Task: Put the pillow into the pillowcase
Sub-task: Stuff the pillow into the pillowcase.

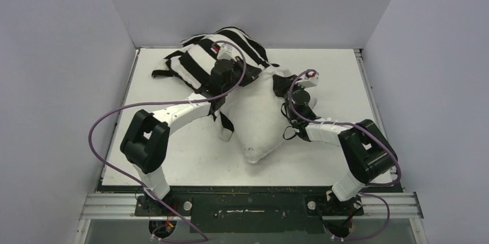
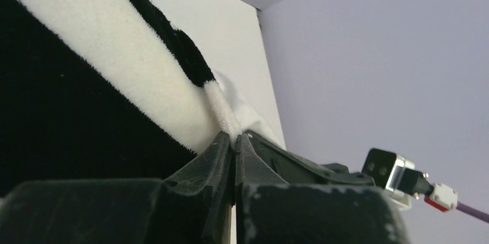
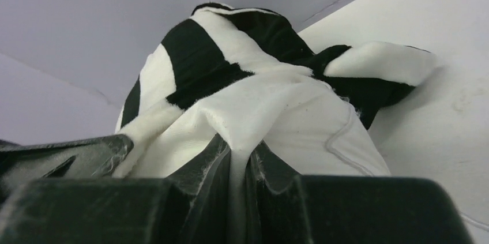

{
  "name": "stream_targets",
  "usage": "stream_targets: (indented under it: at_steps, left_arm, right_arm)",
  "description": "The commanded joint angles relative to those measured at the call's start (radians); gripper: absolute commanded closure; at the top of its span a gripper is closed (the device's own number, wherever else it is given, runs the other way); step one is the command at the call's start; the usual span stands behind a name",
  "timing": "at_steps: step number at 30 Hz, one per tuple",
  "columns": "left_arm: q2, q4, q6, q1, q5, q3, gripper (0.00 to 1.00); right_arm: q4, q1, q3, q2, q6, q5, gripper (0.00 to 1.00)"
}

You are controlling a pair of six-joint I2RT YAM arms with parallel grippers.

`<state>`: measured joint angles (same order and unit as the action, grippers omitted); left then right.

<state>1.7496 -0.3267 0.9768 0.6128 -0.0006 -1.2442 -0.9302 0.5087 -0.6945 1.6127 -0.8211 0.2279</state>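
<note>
Status: the pillowcase (image 1: 193, 62) lies bunched at the 11 to 12 o'clock edge of the table (image 1: 340, 77). The pillow (image 1: 256, 120) lies at the centre, with its free corner pointing to 6 o'clock and its far end meeting the stripes at about 12 o'clock. In the right wrist view striped cloth drapes over the far part of the pillow, so insertion is judged begun but far from complete. How deep the pillow sits inside cannot be told. The left gripper (image 2: 234, 140) is pressed together on a seamed edge of the pillowcase, with a thin ridge of cloth running out from between the tips. The right gripper (image 3: 239, 154) pinches a fold of the pillow's white fabric near the end that faces the case. Procedure for the step in hand: hold the left pinch firm and raised so that the opening stands clear of the table. Then drive the pillow with the right arm toward 11 o'clock, into the mouth and not against the bunched stripes. Move the two arms in opposition, pulling the case toward 6 o'clock as the pillow advances. Caution: the right pinch holds only a small fold and may slip under load. If the case edge folds under the pillow, the pillow will push the case along the table instead of entering it.
</note>
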Motion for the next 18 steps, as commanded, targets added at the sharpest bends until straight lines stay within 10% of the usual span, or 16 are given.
stream_targets:
  at_steps: [1, 6, 18]
  left_arm:
    - [0.022, -0.160, 0.094, 0.171, 0.182, -0.061, 1.00]
    - [0.033, -0.169, 0.103, 0.127, 0.242, 0.015, 1.00]
    - [-0.140, 0.217, -0.182, -0.215, 0.350, -0.029, 0.47]
  right_arm:
    - [-0.017, -0.028, -0.042, 0.005, 0.034, 0.088, 1.00]
    - [-0.031, -0.054, -0.045, 0.083, 0.040, 0.064, 0.97]
    - [0.463, -0.071, -0.156, -0.175, 0.453, -0.292, 0.25]
